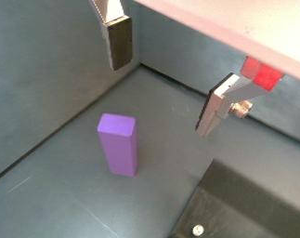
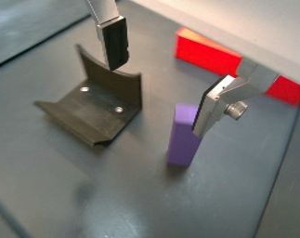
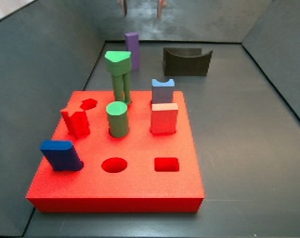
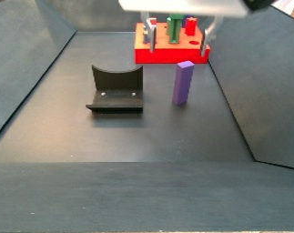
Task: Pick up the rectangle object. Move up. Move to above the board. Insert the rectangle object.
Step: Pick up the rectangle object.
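In both wrist views the hand (image 2: 164, 79) hangs wide open, empty, above the rectangle object (image 2: 183, 136).

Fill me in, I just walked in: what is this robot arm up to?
The gripper hangs open above the floor, holding nothing. Below it the purple block stands upright on the floor beside the dark holder, not yet grasped. The red board, already carrying several other blocks and pegs, sits farther off.

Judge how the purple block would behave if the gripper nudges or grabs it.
The purple block stands tall and slim on the floor, so a nudge probably tips it. Its flat sides look rigid, likely gripping cleanly. The gripper hangs open above it.
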